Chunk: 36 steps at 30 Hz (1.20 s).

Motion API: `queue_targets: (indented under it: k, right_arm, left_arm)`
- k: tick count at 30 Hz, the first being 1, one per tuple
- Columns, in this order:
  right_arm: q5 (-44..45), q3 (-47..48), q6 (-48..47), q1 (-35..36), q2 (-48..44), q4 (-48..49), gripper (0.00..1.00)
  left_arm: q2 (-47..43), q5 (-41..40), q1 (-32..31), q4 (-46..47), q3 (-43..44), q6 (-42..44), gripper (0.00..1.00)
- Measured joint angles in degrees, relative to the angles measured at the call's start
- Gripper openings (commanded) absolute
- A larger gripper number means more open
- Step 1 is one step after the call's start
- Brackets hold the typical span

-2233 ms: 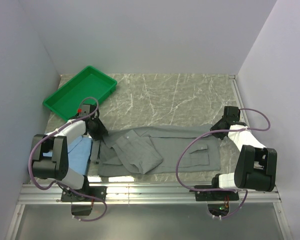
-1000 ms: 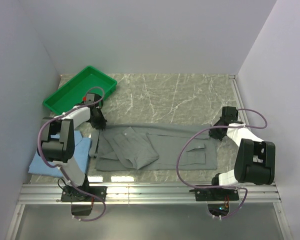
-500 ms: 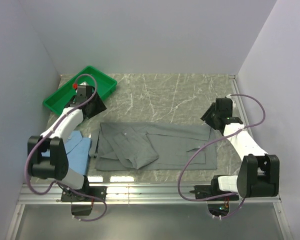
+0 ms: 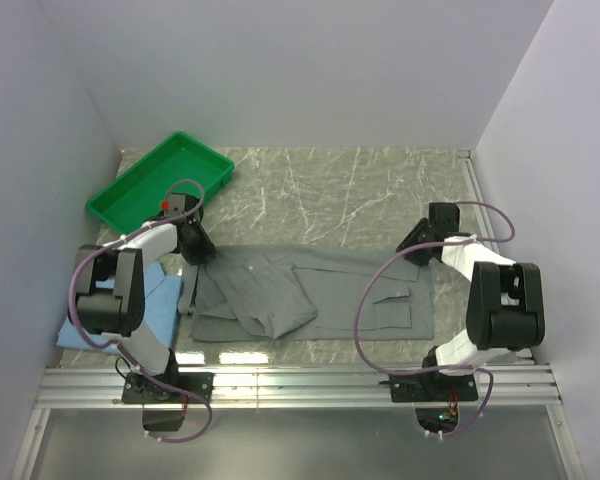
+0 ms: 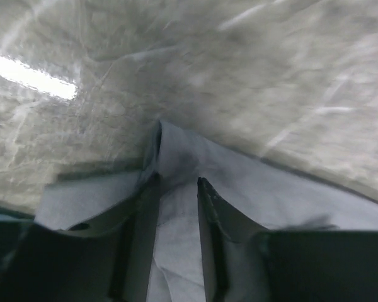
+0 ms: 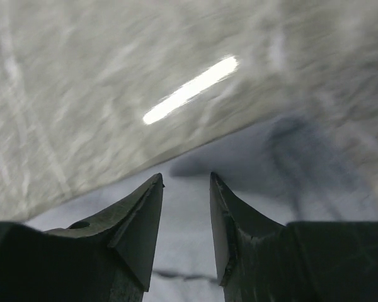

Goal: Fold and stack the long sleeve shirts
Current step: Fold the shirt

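Observation:
The grey shirt (image 4: 330, 295) lies spread flat across the middle of the table, chest pocket (image 4: 395, 305) to the right and one sleeve folded over its left half. My left gripper (image 4: 198, 252) is at its far left corner. In the left wrist view the gripper (image 5: 176, 179) stands narrow, with a raised fold of grey cloth (image 5: 271, 189) between the fingers. My right gripper (image 4: 410, 245) is at the far right corner. In the right wrist view it (image 6: 186, 177) stands narrow over the shirt's edge (image 6: 271, 151), cloth between the fingers. The light blue shirt (image 4: 158, 298) lies at the left edge, partly under my left arm.
A green tray (image 4: 130, 190) sits at the far left corner. Bare marble table (image 4: 340, 190) lies beyond the grey shirt. White walls close in the left, right and back. A metal rail (image 4: 300, 380) runs along the near edge.
Half a second ago both grippers were raised and farther back. They have come back down to the grey shirt's far corners. The shirt's far edge has been straight since then.

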Motion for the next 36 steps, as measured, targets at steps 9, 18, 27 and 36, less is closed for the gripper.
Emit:
queue_targets:
  k: [9, 18, 27, 36]
  right_arm:
    - [-2.23, 5.49, 1.31, -7.93, 9.09, 1.11, 0.42]
    - [0.9, 12.61, 0.42, -10.67, 13.97, -1.22, 0.42]
    - [3.56, 12.7, -4.87, -1.92, 3.65, -4.55, 0.49]
    - [-0.72, 20.94, -20.28, 30.93, 0.55, -7.91, 0.51]
  left_arm:
    - [2.75, -0.39, 0.42, -0.72, 1.36, -1.55, 0.28]
    - [2.89, -1.97, 0.42, -3.32, 2.49, -1.09, 0.4]
    - [-3.1, -2.16, 0.42, -7.69, 5.64, 1.44, 0.77]
    - [-19.76, -3.89, 0.31, -5.97, 2.89, 5.07, 0.98]
